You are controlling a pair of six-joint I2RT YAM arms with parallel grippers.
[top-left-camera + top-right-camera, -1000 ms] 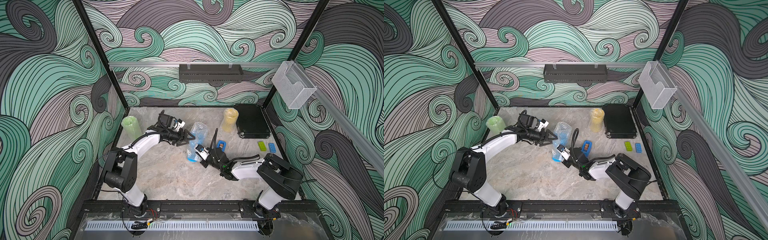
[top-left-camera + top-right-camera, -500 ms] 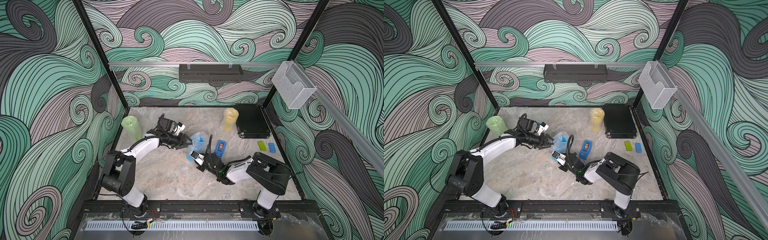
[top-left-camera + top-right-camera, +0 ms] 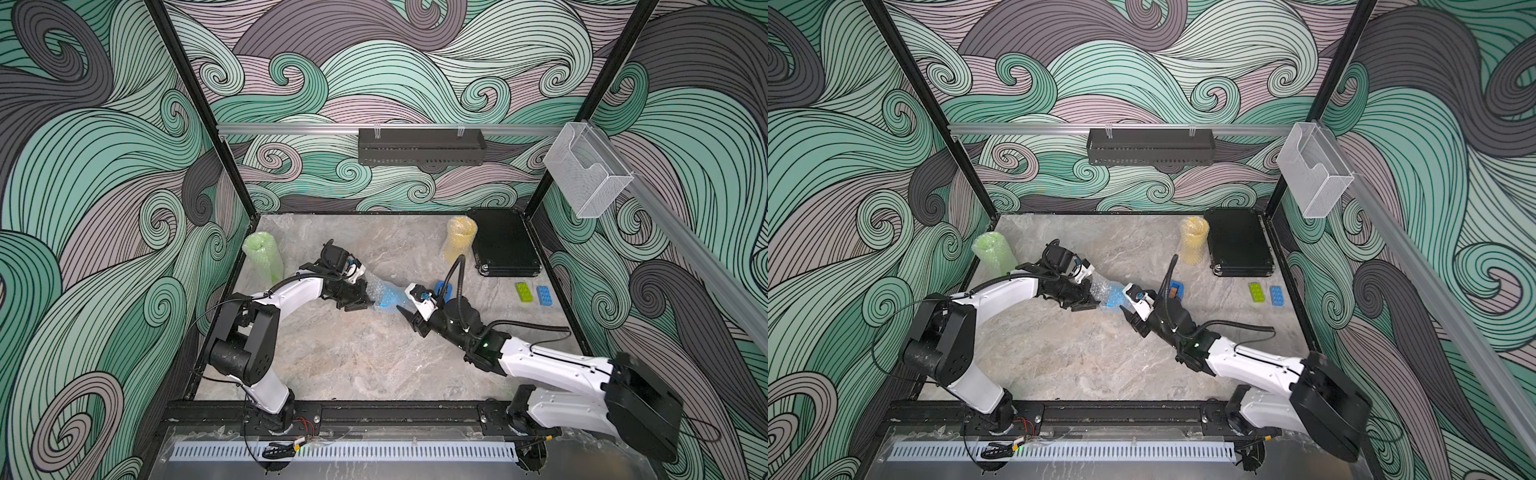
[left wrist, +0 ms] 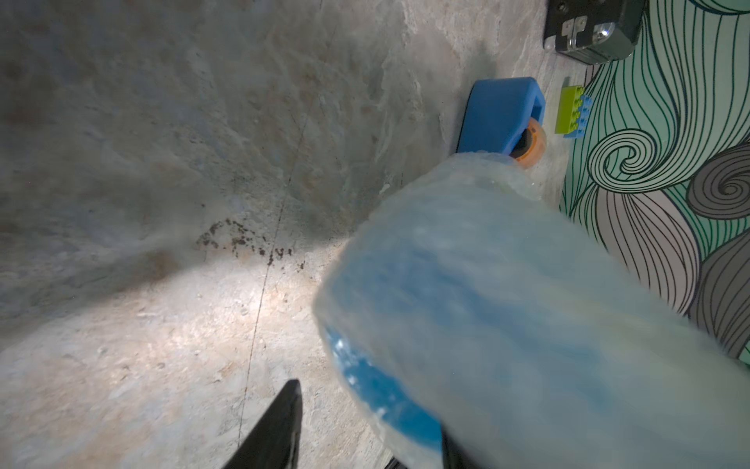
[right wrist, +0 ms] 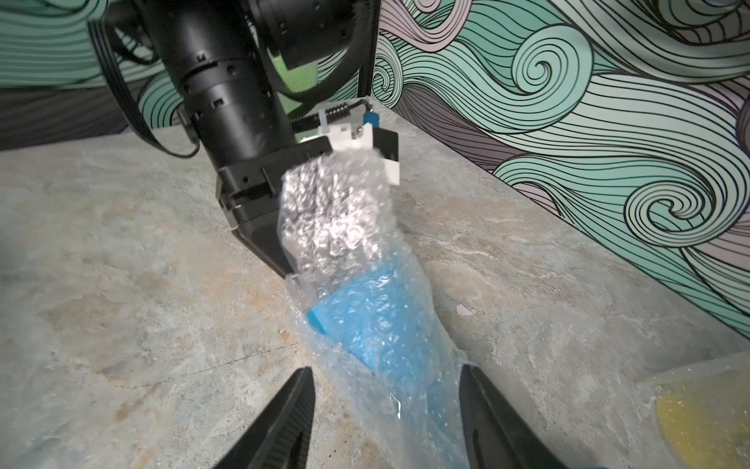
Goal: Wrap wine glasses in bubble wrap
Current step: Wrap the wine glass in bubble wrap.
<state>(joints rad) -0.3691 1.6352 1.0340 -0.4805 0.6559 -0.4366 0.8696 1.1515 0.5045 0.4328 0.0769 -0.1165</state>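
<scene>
marble tabletop. blue goblet sheathed in bubble wrap. right gripper at its 4 o'clock: spread wide, holding nothing. left gripper at 10 o'clock: one finger hidden, grip unclear.

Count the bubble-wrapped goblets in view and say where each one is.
3. The green goblet stands at the far left corner; the yellow goblet stands beside the black case; the blue goblet is mid-table, between the left gripper and right gripper. None appears hidden.
</scene>
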